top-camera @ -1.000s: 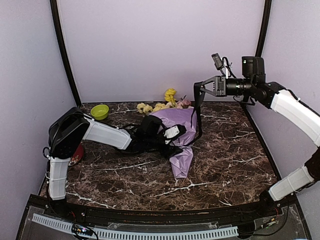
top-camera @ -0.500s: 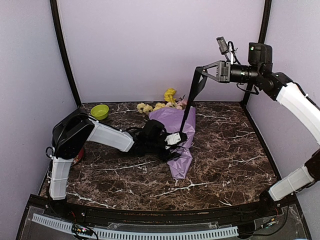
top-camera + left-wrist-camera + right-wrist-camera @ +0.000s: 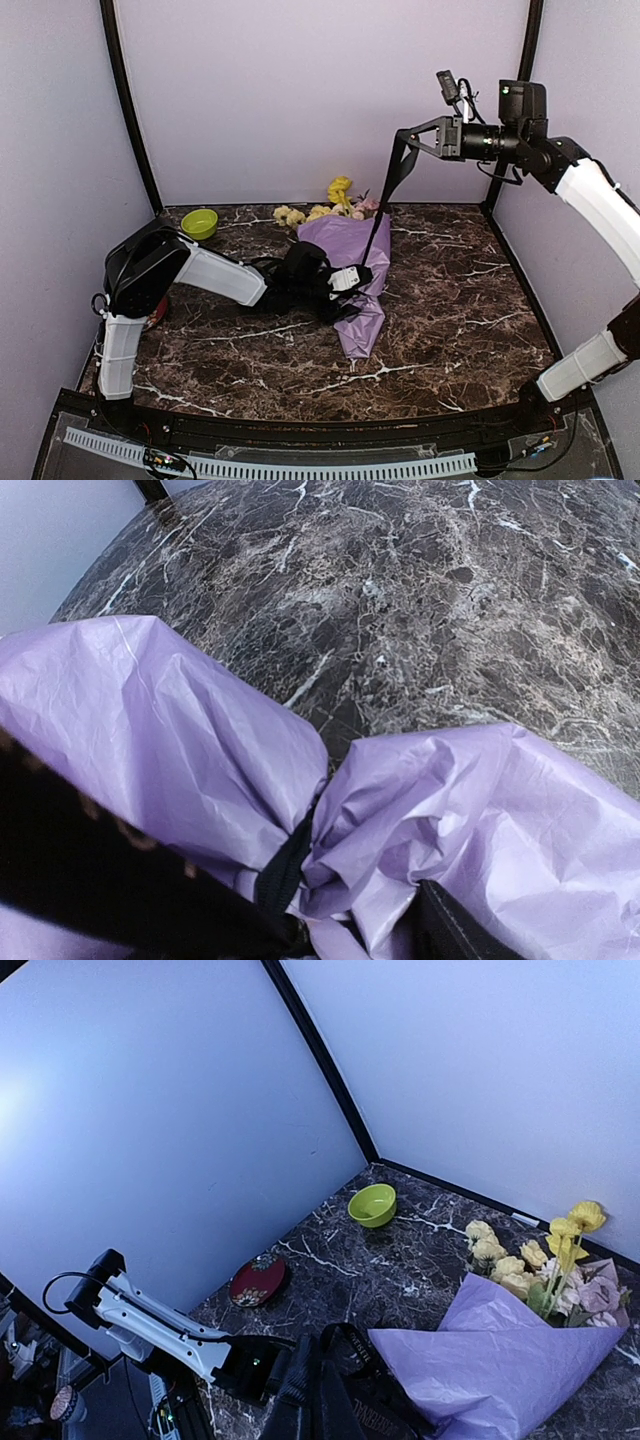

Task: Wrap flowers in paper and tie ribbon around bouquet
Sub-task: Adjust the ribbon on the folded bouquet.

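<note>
R gripper (image 3: 404, 150) clamped on ribbon (image 3: 383, 205), strap taut. Bouquet (image 3: 355, 250) lies well below it, down-left. L gripper (image 3: 340, 297) sits at the cinched neck; can't tell if it's squeezing. Imo pin neck w/ L, pull R steady so loop tightens w/o lifting paper.

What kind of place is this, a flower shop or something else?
Probably a robot test booth, not a shop: plain pale walls enclose a dark marble-patterned table, a left arm and right arm stand at its near edge, and a bouquet and green bowl lie there as props.
</note>
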`<state>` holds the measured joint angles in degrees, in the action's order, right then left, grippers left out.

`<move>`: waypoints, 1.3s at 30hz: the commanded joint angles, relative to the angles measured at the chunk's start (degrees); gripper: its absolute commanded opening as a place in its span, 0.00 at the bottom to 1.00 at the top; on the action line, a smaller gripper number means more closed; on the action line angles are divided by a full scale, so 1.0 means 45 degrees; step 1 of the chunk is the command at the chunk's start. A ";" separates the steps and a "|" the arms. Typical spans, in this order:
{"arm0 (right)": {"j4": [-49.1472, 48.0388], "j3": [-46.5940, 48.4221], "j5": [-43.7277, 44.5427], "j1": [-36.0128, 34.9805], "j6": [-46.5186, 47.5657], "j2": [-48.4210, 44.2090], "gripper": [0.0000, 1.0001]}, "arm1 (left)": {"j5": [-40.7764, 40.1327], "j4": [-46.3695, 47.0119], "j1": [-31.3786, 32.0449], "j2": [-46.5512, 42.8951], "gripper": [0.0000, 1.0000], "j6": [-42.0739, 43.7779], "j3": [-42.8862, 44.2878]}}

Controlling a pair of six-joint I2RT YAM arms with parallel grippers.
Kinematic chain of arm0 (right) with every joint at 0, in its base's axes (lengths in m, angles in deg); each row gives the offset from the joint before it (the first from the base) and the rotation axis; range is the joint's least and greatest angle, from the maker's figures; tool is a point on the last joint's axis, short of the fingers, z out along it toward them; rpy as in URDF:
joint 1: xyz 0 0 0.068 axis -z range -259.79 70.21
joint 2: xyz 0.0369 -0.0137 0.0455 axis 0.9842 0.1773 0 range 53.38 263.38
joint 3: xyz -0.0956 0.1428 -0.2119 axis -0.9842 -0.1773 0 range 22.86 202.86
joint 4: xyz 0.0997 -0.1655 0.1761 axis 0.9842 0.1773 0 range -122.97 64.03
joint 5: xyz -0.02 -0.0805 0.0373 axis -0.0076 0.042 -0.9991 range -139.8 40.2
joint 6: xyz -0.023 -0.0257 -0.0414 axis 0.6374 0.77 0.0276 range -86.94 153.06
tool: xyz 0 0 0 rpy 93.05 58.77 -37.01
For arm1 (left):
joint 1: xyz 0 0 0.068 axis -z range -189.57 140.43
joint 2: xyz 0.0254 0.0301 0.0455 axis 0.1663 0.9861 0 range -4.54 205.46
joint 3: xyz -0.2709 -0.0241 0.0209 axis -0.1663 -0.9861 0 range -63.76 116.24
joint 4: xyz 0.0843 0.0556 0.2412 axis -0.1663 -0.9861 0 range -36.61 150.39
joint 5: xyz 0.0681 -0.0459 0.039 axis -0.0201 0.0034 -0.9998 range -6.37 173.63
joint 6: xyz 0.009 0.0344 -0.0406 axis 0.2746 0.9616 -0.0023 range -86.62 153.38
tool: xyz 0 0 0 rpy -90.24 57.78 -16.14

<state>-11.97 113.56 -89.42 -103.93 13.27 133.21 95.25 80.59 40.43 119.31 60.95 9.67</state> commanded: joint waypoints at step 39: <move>0.2319 -0.1093 0.0866 0.1278 0.0941 0.0241 0.00 | 0.0020 -0.3544 -0.1726 -0.5358 0.84 -0.3900 -0.1785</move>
<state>-1.92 104.90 -85.70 -98.07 15.48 134.02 104.26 70.65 36.78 102.64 53.57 5.32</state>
